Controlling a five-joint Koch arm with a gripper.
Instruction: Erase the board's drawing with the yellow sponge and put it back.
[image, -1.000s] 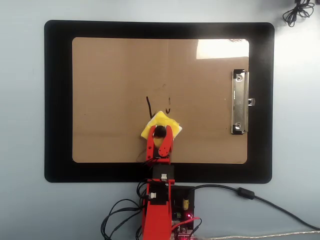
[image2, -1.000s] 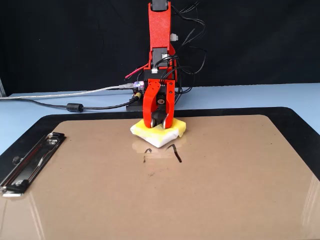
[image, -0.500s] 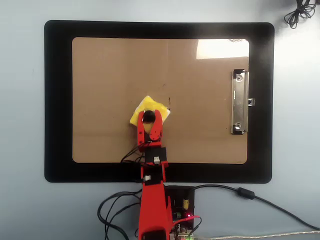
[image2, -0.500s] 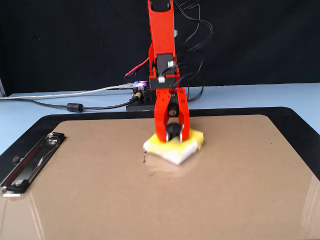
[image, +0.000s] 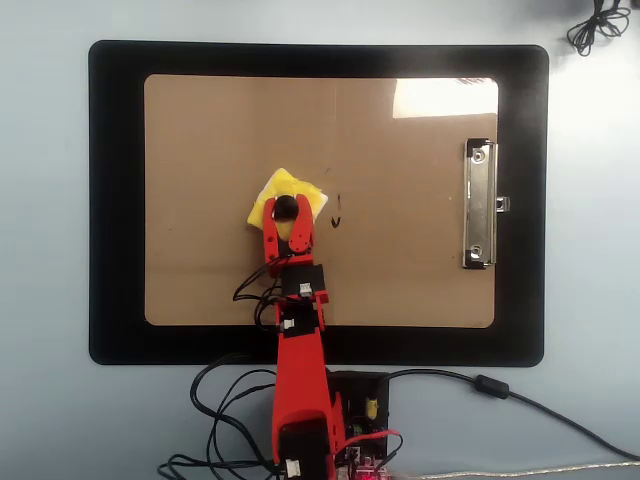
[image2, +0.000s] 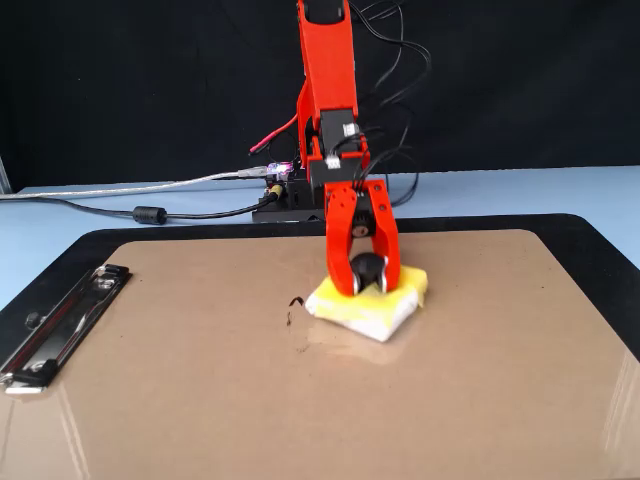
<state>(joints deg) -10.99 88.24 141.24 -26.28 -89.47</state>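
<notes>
The brown board (image: 200, 150) (image2: 200, 400) lies on a black mat, its silver clip (image: 480, 203) (image2: 55, 325) at the right in the overhead view. The yellow sponge (image: 300, 187) (image2: 372, 308) rests flat on the board near its middle. My red gripper (image: 286, 209) (image2: 368, 268) is shut on the sponge's black knob and presses it down. Only a small remnant of the black drawing (image: 336, 210) (image2: 292, 305) shows, just right of the sponge in the overhead view and just left of it in the fixed view.
The black mat (image: 115, 200) (image2: 600, 240) surrounds the board. The arm's base and black cables (image: 230, 420) (image2: 150, 212) sit by the mat's near edge in the overhead view. A coiled cable (image: 598, 28) lies at the top right corner.
</notes>
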